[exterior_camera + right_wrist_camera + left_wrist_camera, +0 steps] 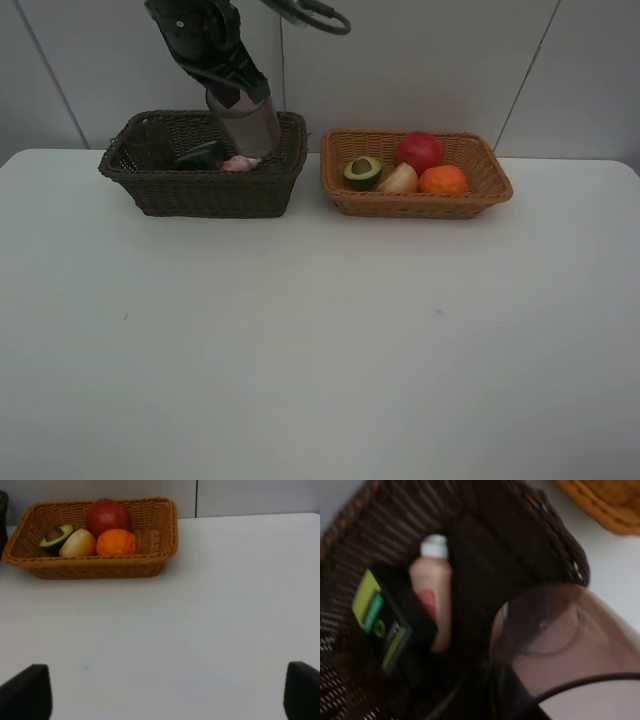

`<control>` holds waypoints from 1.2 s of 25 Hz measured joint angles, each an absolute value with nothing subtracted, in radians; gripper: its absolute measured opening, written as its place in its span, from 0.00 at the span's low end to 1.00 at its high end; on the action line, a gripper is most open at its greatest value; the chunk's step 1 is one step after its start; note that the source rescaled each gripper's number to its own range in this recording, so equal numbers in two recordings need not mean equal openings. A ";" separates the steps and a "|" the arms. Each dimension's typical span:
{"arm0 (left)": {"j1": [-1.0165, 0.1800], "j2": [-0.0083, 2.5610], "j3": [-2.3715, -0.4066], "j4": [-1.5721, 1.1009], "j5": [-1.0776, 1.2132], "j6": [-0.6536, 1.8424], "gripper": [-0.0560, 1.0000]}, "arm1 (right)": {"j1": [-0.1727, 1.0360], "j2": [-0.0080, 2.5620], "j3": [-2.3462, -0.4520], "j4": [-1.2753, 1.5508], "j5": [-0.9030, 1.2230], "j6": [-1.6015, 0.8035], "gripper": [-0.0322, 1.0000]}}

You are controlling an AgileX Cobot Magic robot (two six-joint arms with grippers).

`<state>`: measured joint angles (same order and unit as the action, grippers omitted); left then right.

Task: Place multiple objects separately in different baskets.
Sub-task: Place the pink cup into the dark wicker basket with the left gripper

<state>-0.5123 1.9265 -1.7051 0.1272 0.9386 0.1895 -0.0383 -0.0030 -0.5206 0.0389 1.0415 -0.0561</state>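
Observation:
My left gripper [233, 92] is shut on a translucent brownish-pink cup [246, 122], holding it tilted over the right end of the dark brown basket [210, 196]. Inside that basket lie the dark green box and the small pink bottle [240, 163]. A second cup [150, 141] seems to stand at its left end. The left wrist view shows the held cup [560, 645] close up above the pink bottle [432, 587] and green box [380, 620]. My right gripper [162, 695] is open above bare table.
The light orange-tan basket [420, 207] stands right of the dark one. It holds the red apple [419, 150], avocado half [363, 171], peach-coloured fruit [399, 179] and tangerine [443, 180]. A white wall rises just behind both baskets. White table stretches in front.

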 joint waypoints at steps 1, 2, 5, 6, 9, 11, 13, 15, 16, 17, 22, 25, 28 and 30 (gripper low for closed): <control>-0.512 1.929 -1.705 0.144 0.910 0.189 0.05 | -0.038 -0.003 -0.521 0.039 1.042 -0.056 0.93; -0.512 1.936 -1.705 0.157 0.884 0.189 0.05 | -0.038 -0.003 -0.521 0.039 1.042 -0.056 0.93; -0.512 1.966 -1.705 0.208 0.818 0.189 0.05 | -0.038 -0.003 -0.521 0.039 1.042 -0.056 0.93; -0.512 1.977 -1.705 0.223 0.796 0.189 0.05 | -0.038 -0.003 -0.521 0.039 1.042 -0.056 0.93; -0.512 2.015 -1.705 0.256 0.744 0.189 0.05 | -0.038 -0.003 -0.521 0.039 1.042 -0.056 0.93; -0.512 2.032 -1.705 0.271 0.715 0.190 0.05 | -0.038 -0.003 -0.521 0.039 1.042 -0.056 0.93; -0.512 2.046 -1.705 0.283 0.690 0.190 0.05 | -0.038 -0.003 -0.521 0.039 1.042 -0.056 0.93; -0.512 2.060 -1.705 0.308 0.677 0.191 0.05 | -0.038 -0.003 -0.521 0.039 1.042 -0.056 0.93; -0.510 2.069 -1.705 0.317 0.670 0.191 0.05 | -0.038 -0.003 -0.521 0.039 1.042 -0.056 0.93; -0.507 2.075 -1.705 0.328 0.662 0.191 0.05 | -0.038 -0.003 -0.521 0.039 1.042 -0.056 0.93; -0.485 2.095 -1.705 0.351 0.649 0.191 0.05 | -0.038 -0.003 -0.521 0.039 1.042 -0.056 0.93; -0.473 2.102 -1.705 0.355 0.636 0.191 0.05 | -0.038 -0.003 -0.521 0.039 1.042 -0.056 0.93; -0.466 2.115 -1.705 0.356 0.628 0.191 0.05 | -0.038 -0.003 -0.521 0.039 1.042 -0.056 0.93; -0.464 2.126 -1.705 0.357 0.617 0.191 0.05 | -0.038 -0.003 -0.521 0.039 1.042 -0.056 0.93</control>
